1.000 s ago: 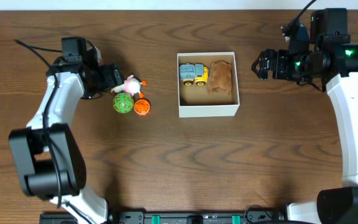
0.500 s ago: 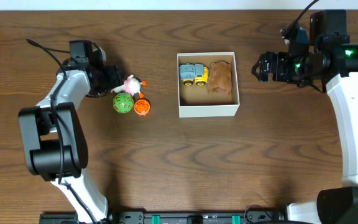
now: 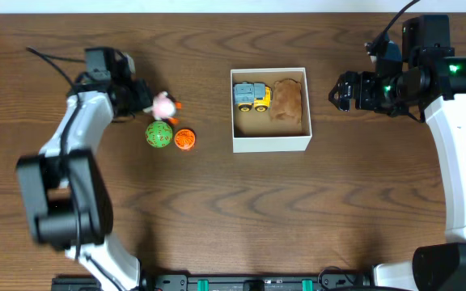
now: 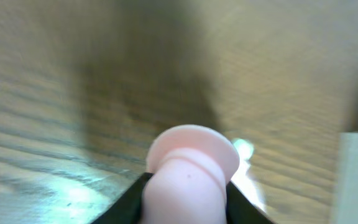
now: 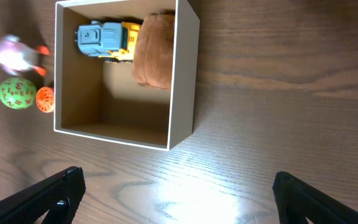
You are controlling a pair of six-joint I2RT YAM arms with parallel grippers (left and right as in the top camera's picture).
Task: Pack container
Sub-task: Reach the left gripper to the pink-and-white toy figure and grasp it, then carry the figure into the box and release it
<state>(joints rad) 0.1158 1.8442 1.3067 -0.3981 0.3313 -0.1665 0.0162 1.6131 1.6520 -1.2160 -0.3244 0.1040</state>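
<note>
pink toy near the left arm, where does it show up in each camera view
Overhead: pink toy at upper left, just above the green ball.
Left wrist: bottom centre, close up between the fingers.
Right wrist: blurred at the upper left edge.
Shared landmark: the white container, right of the toy in every view.

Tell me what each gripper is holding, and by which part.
The left gripper is shut on the pink toy, pinching its sides; blur hides which body part. The right gripper is open, holding nothing.
</note>
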